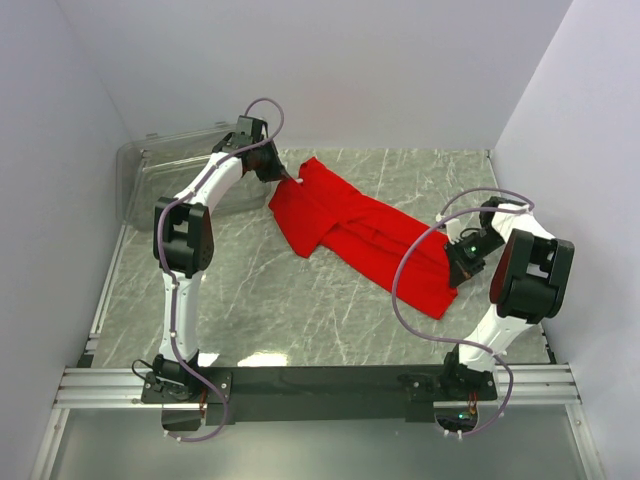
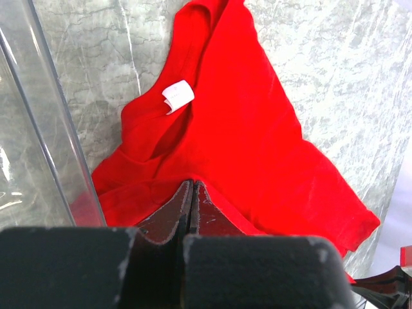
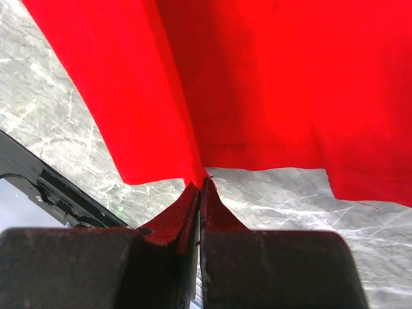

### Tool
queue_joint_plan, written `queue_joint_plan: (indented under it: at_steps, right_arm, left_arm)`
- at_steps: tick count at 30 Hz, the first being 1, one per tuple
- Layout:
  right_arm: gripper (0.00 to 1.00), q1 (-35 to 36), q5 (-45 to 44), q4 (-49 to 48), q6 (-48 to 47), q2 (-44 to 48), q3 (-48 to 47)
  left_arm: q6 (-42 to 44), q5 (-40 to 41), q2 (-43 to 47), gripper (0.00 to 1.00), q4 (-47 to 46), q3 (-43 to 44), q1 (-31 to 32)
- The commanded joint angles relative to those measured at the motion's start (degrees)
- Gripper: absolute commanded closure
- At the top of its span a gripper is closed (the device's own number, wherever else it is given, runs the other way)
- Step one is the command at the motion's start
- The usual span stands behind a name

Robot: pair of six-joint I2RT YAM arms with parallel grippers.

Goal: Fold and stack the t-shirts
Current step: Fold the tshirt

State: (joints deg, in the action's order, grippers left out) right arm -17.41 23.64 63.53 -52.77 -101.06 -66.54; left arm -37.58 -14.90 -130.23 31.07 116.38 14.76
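Observation:
A bright red t-shirt (image 1: 350, 225) lies stretched in a crumpled diagonal band across the marble table, from back centre to front right. My left gripper (image 1: 291, 181) is at its back end, by the collar, with jaws shut on the cloth (image 2: 244, 129). A white neck label (image 2: 177, 96) shows just beyond the fingertips. My right gripper (image 1: 452, 272) is at the front right end, with jaws shut on a pinch of the hem (image 3: 201, 177). The red fabric (image 3: 257, 77) lies loosely on the table there.
A clear plastic bin (image 1: 150, 180) stands at the back left, its wall (image 2: 38, 129) close beside the left gripper. White walls close in the left, back and right sides. A metal rail (image 1: 320, 382) runs along the near edge.

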Motion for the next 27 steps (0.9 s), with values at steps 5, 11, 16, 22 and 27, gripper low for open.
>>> queue_joint_plan:
  at_steps: [5,11,16,22,27]
  right_arm:
    - [0.98,0.3,-1.2,-2.9,0.8,0.2,-0.4]
    - [0.96,0.3,-1.8,-3.9,1.7,-0.4,-1.2]
    - [0.95,0.3,-1.8,-3.9,2.1,-1.2,-2.0]
    - [0.95,0.2,-1.1,-3.6,1.4,-1.1,-1.2]
    - [0.95,0.2,-0.9,-4.0,1.6,-0.7,-0.6]
  left_arm:
    - [0.1,1.5,0.9,0.99,-1.6,1.0,-0.2]
    - [0.2,1.7,1.2,0.99,-1.8,0.2,-0.2]
    - [0.2,1.7,0.9,0.99,-1.5,0.3,-0.2]
    - [0.1,1.7,0.9,0.99,-1.5,0.3,-0.2]
    - [0.2,1.5,0.7,0.99,-1.3,0.3,-0.2]
